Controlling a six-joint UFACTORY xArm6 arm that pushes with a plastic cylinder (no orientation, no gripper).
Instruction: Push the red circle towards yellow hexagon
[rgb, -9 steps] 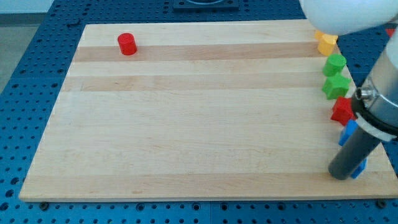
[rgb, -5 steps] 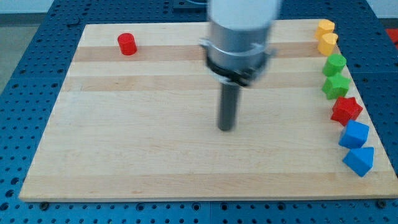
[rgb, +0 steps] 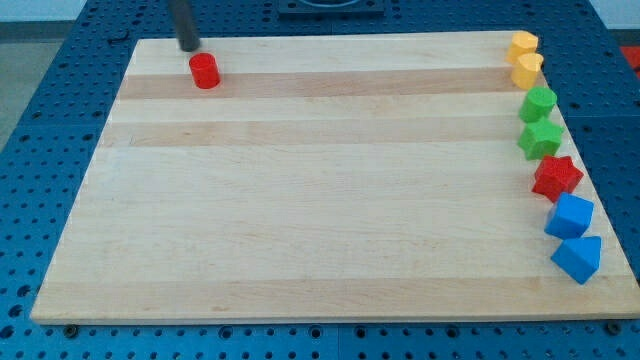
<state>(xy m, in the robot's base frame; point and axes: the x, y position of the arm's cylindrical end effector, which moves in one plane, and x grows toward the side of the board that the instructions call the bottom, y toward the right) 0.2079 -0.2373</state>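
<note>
The red circle (rgb: 205, 71) lies near the board's top left corner. My tip (rgb: 189, 46) stands just above and slightly left of it, close but apart. Two yellow blocks sit at the top right: one (rgb: 523, 44) at the corner and one (rgb: 527, 70) just below it; which is the hexagon I cannot make out.
Down the right edge stand a green block (rgb: 538, 103), a green star-like block (rgb: 540, 138), a red star (rgb: 556, 178), a blue block (rgb: 570, 216) and a blue block (rgb: 579, 258). The wooden board (rgb: 320, 200) lies on a blue perforated table.
My rod has swept from the bottom right, across the middle of the board, to the top left next to the red circle. No block has moved.
</note>
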